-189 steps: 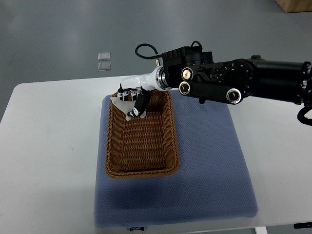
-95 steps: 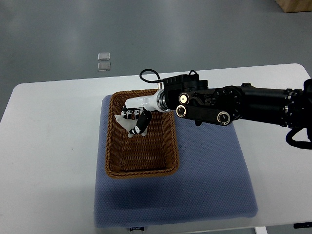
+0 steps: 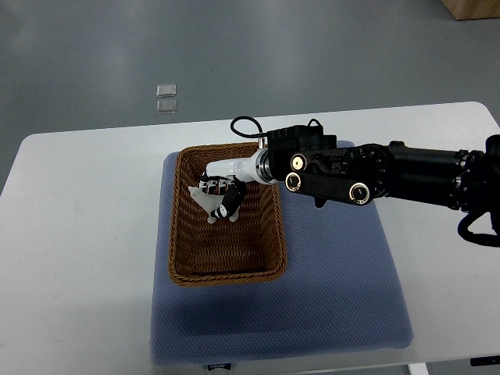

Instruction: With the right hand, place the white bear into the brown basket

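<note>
Right robot hand reaches from your right, sits inside brown basket, upper half, toward its left wall. Fingers curled around white bear; bear pinched in hand, pale body showing at left of fingers. Contact between bear and basket floor: cannot tell. Basket rests on blue mat, left portion. Mat lies on white tabletop. Beyond basket, off tabletop, two small clear squares on grey floor.
</note>
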### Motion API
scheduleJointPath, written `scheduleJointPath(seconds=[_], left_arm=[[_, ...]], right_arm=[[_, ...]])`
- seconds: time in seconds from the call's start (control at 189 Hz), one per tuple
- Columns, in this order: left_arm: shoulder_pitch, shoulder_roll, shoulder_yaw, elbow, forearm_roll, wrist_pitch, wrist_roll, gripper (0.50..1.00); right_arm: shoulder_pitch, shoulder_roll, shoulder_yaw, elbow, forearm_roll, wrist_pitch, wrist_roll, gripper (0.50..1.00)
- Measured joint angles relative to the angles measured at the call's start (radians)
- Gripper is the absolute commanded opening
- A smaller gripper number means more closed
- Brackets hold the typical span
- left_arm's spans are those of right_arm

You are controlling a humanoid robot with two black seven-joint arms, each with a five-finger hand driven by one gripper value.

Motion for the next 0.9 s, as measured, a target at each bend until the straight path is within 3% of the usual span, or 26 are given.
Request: scheduleJointPath(seconds=[0.248, 0.47, 0.671, 0.724, 0.898], left_arm=[[0.000, 0.000, 0.000, 0.000, 0.000, 0.000, 0.000, 1.000], [0.000, 0.000, 0.000, 0.000, 0.000, 0.000, 0.000, 1.000], [0.000, 0.000, 0.000, 0.000, 0.000, 0.000, 0.000, 1.000], [0.000, 0.000, 0.000, 0.000, 0.000, 0.000, 0.000, 1.000], [0.000, 0.000, 0.000, 0.000, 0.000, 0.000, 0.000, 1.000]], right_arm=[[0.012, 0.000, 0.010, 0.001, 0.005, 0.004, 0.000, 0.854], [0.039, -0.010, 0.083, 0.005, 0.011, 0.008, 0.001, 0.858], [0.045, -0.100, 0.273, 0.010, 0.089, 0.010, 0.003, 0.860], [0.028, -0.135, 0.342, 0.013, 0.126, 0.009, 0.010, 0.881], [-0.139, -0.226, 0.664, 0.017, 0.309, 0.007, 0.066, 0.895]])
